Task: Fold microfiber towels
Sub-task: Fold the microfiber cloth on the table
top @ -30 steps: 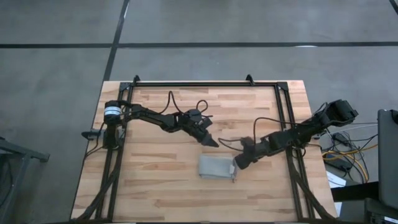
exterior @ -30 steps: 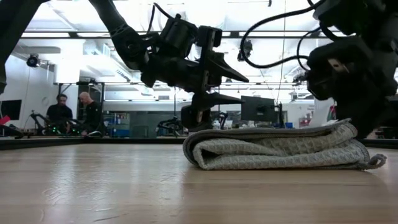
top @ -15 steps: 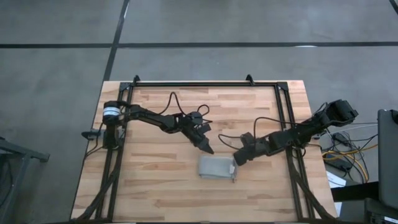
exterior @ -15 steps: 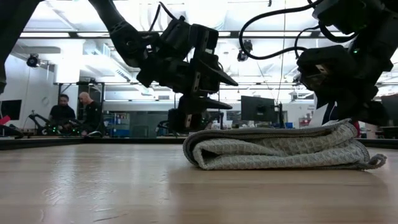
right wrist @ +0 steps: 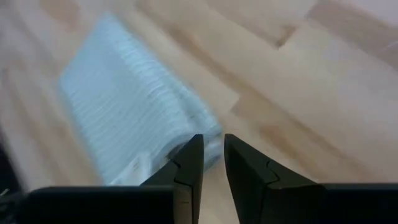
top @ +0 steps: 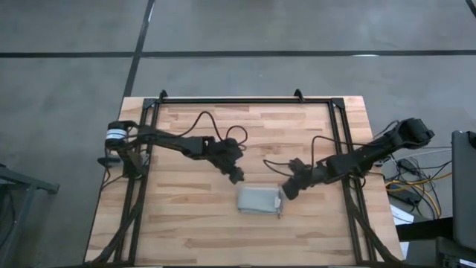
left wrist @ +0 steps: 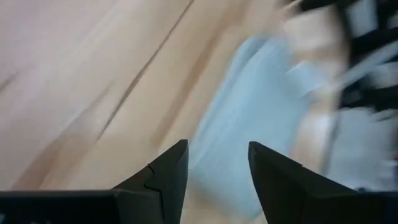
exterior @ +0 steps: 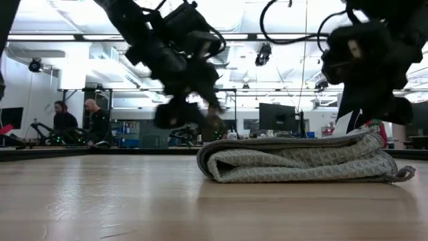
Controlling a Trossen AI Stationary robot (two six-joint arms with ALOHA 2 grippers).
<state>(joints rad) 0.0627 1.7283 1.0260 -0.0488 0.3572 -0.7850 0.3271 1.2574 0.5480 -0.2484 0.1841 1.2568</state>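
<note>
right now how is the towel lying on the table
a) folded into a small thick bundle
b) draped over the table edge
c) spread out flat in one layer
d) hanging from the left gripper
a: the towel sits folded in stacked layers on the table, and from above it shows as a small rectangle with neither gripper holding it.

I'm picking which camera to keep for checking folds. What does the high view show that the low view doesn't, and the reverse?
Only the high view shows the whole wooden table, the towel as a neat rectangle, and both arms reaching in, the left gripper and right gripper each apart from the cloth. Only the low view shows the stacked layers with the rounded fold at one end, plus two people in the room behind. Both show the folded towel lying on the table with neither gripper holding it.
</note>
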